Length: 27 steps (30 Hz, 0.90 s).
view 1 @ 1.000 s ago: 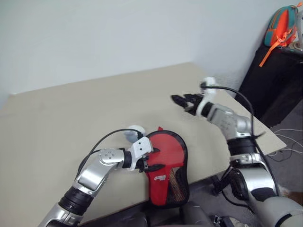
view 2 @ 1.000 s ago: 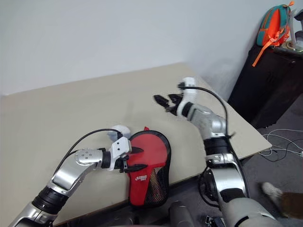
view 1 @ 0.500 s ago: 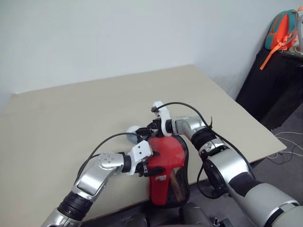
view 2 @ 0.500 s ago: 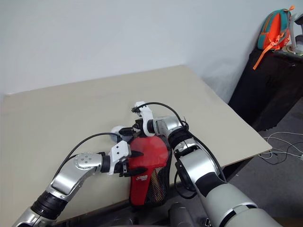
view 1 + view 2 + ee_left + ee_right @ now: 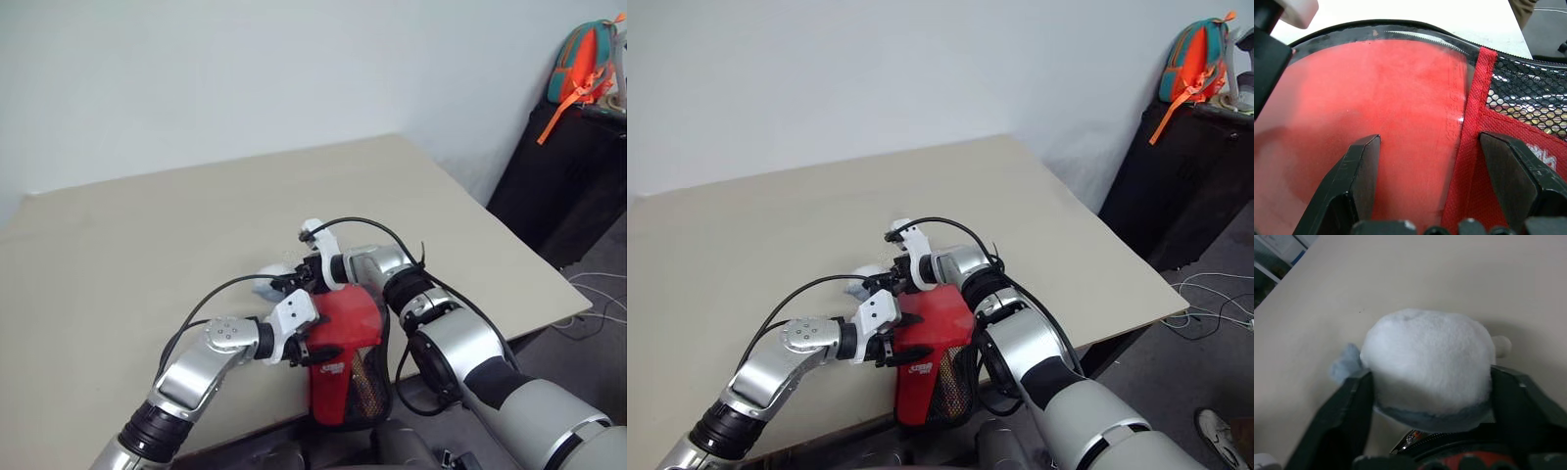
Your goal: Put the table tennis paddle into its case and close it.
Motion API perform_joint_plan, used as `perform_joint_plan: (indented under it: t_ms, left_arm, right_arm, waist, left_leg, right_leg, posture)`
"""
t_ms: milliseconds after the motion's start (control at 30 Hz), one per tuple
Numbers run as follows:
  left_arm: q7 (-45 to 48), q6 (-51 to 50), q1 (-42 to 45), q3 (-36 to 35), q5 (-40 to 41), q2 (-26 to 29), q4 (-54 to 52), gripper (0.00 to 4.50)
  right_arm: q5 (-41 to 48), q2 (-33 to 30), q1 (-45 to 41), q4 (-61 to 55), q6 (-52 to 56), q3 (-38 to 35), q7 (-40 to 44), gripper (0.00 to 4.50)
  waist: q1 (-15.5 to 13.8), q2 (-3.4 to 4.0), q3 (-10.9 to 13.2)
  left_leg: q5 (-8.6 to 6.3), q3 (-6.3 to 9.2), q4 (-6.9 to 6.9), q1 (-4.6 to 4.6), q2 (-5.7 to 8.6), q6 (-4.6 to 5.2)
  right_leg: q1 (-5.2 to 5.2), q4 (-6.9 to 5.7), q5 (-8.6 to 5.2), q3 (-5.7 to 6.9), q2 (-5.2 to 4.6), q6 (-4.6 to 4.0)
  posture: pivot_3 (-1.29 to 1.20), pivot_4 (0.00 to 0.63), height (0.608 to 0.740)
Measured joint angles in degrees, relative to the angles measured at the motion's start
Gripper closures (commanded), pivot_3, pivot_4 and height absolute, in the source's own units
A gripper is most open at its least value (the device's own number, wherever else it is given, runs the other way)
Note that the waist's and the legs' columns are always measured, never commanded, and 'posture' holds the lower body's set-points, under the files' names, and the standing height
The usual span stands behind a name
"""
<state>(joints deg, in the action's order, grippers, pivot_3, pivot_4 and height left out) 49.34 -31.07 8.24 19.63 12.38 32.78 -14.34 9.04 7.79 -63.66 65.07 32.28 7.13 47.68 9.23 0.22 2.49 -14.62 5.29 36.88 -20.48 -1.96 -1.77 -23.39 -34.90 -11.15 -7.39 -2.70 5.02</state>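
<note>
The red case (image 5: 345, 384), with its white logo and black mesh panel, lies at the table's near edge. In the left wrist view a smooth red face, which I take for the paddle (image 5: 1376, 93), lies inside the case's black zip rim; its handle is hidden. My left gripper (image 5: 310, 339) stands open over the case's left side, one finger above the smooth red face and the other above the red fabric. Just beyond the case's top, my right gripper (image 5: 1432, 377) has a finger against each side of a fluffy greyish-white ball (image 5: 268, 283).
The beige table (image 5: 147, 225) stretches away behind the case, its right edge running to the near corner. A black cabinet (image 5: 568, 166) stands off to the right with an orange and teal backpack (image 5: 580, 54) on it. Cables (image 5: 593, 294) lie on the floor.
My right arm swung in from the far right down to the case's top, and its fingers narrowed around the ball. The left gripper stayed where it was.
</note>
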Motion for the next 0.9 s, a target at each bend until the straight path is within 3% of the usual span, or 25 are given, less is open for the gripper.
perform_joint_plan:
  t_ms: [167, 300, 533, 900]
  left_arm:
    - [0.1, -0.75, 0.58, -0.14, 0.09, -0.52, 0.51, 1.1]
    - [0.66, -0.74, 1.2, -0.18, 0.11, -0.93, 1.51, 1.1]
    - [2.06, 0.92, 2.43, -0.07, 0.08, -1.74, 4.35, 1.1]
    - [2.87, 5.15, 3.99, 0.83, -0.2, -2.27, 8.55, 1.1]
  right_arm:
    - [-0.49, -0.07, 0.02, 0.0, -1.69, -1.46, -2.15, 3.57]
    - [0.02, -0.24, 0.03, 0.0, -1.7, -3.89, -3.63, 4.48]
    - [0.2, -2.88, 0.02, 2.66, -6.37, -9.17, -13.68, 4.49]
    - [0.28, -18.42, 1.15, 2.72, -9.5, -13.3, -13.73, 4.49]
  waist:
    - [-0.08, 0.0, 0.0]
    - [-0.2, 0.0, -0.01]
    - [-0.53, -0.01, -0.04]
    - [-0.58, 0.03, -0.04]
  left_leg:
    - [0.0, 0.02, 0.02, 0.0, 0.0, 0.0]
    - [0.01, 0.06, 0.07, 0.01, 0.0, 0.0]
    - [0.01, 0.13, 0.16, 0.02, 0.0, -0.01]
    - [0.03, 0.15, 0.23, 0.17, 0.02, 0.02]
  right_leg:
    - [0.03, 0.0, 0.0, 0.02, 0.0, 0.0]
    - [0.1, 0.0, 0.0, 0.05, 0.0, 0.0]
    - [0.21, 0.03, -0.01, 0.11, 0.0, -0.02]
    - [0.53, 0.12, -0.08, 0.1, 0.0, -0.13]
  posture:
    - [0.0, 0.0, 0.74]
    - [0.0, 0.0, 0.74]
    - [0.0, 0.0, 0.74]
    - [0.0, 0.0, 0.74]
